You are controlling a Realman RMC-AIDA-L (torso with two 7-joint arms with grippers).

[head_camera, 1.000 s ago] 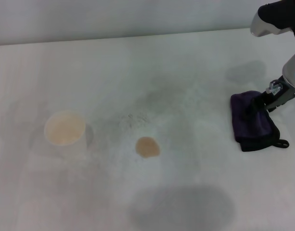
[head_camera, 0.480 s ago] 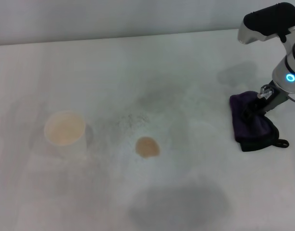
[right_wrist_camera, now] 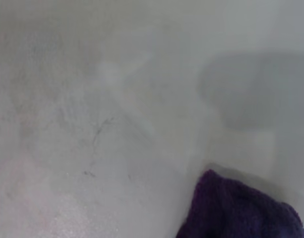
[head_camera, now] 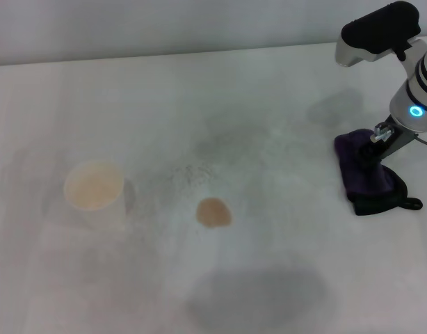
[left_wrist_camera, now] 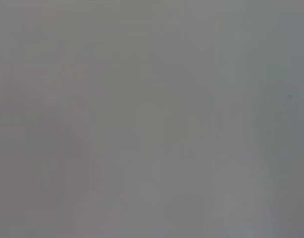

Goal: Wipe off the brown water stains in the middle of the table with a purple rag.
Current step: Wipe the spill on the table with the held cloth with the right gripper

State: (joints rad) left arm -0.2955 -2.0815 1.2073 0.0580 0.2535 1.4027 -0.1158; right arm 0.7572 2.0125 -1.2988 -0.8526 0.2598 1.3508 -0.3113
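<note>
The right gripper (head_camera: 372,149) has its jaws down in the upper part of the purple rag (head_camera: 367,177), pressed into the cloth; they appear closed on a bunched fold, with the fabric gathered up around the tips. The rag lies on the table (head_camera: 269,104) well to the right of the brown water stains (head_camera: 213,212), its black-edged lower end and small black loop trailing on the side nearer the robot. From the gripper the right arm rises up and away from the rag, with a lit blue ring on its wrist, toward the table's far right corner.

In the right wrist view a purple fold of the rag (right_wrist_camera: 241,210) shows against the white tabletop (right_wrist_camera: 117,99), with a soft shadow beyond it.

The stain is one small tan blot, untouched. A white paper cup (head_camera: 94,189) stands well to the left of the stain.

The left gripper is not in sight; the left wrist view shows only flat grey.
</note>
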